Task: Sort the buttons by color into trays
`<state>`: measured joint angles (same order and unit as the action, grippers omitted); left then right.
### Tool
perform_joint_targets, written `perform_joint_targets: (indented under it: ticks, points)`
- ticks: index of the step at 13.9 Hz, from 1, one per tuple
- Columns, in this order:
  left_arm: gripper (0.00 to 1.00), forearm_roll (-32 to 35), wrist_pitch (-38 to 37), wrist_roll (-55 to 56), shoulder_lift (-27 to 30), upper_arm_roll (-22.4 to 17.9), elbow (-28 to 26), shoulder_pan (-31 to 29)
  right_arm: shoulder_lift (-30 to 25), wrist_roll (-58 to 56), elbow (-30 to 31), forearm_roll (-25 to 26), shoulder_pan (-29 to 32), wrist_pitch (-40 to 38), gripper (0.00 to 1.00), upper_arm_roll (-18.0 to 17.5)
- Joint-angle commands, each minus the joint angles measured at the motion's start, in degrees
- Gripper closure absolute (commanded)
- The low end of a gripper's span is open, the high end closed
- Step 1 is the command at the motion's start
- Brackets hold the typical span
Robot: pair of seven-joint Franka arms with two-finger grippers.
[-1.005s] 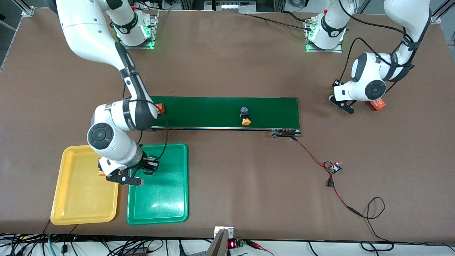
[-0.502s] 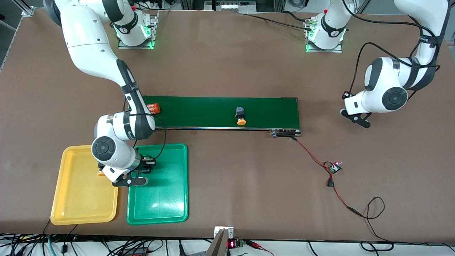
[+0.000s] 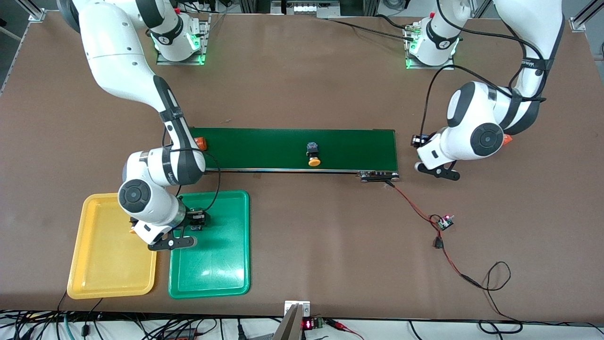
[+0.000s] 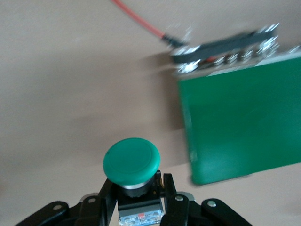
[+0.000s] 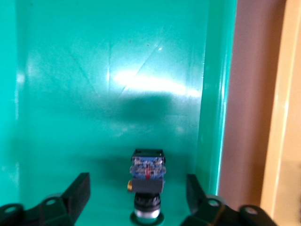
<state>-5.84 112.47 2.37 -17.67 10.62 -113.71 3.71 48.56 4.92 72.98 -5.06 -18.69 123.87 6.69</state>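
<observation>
My right gripper [image 3: 192, 225] [image 5: 138, 184] hangs low over the green tray [image 3: 222, 264] [image 5: 94, 94], open. A button [image 5: 147, 179] [image 3: 198, 220] lies on its side in the tray below the spread fingers, untouched. Beside it lies the yellow tray [image 3: 104, 264] [image 5: 282, 117], where a yellow button [image 3: 134, 231] peeks out from under the arm. Another yellow-capped button [image 3: 312, 155] rides on the conveyor belt [image 3: 264, 148] [image 4: 240, 127]. My left gripper [image 3: 420, 141] [image 4: 136, 190] is shut on a green-capped button [image 4: 131, 161], over the table just off the belt's end at the left arm's side.
An orange cylinder [image 3: 200, 141] lies on the belt at the right arm's end, and another orange one [image 3: 507, 138] shows past the left arm. A small circuit board [image 3: 444, 222] on red-black wires lies nearer the front camera than the belt's motor end [image 3: 378, 176].
My right gripper has opened and let go of the button in the green tray. My left arm swung toward the belt's end. The yellow button and orange cylinder drifted toward the right arm's end.
</observation>
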Motion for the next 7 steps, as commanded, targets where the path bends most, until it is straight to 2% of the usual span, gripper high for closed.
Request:
perform_joint_targets:
  ticks: [1,3,6,7]
  points:
    - [0.77,-2.86,-1.46,7.45,-3.94,1.68,5.24,1.82,-3.90,5.08,0.41,0.23,-1.43,-6.25,0.00,-0.80]
    - [0.77,-4.43,-1.11,10.63,-6.84,1.68,7.44,4.71,-6.10,9.39,0.41,0.23,-4.76,-11.00,0.00,-0.71]
    - [0.72,-6.11,1.00,10.73,-8.78,2.47,7.18,6.66,-7.43,22.12,0.49,0.32,-11.61,-14.97,0.00,-0.71]
    - [0.60,-6.20,1.09,10.90,-9.22,3.52,7.01,6.66,-7.86,25.20,0.49,0.41,-14.16,-15.85,0.00,-0.71]
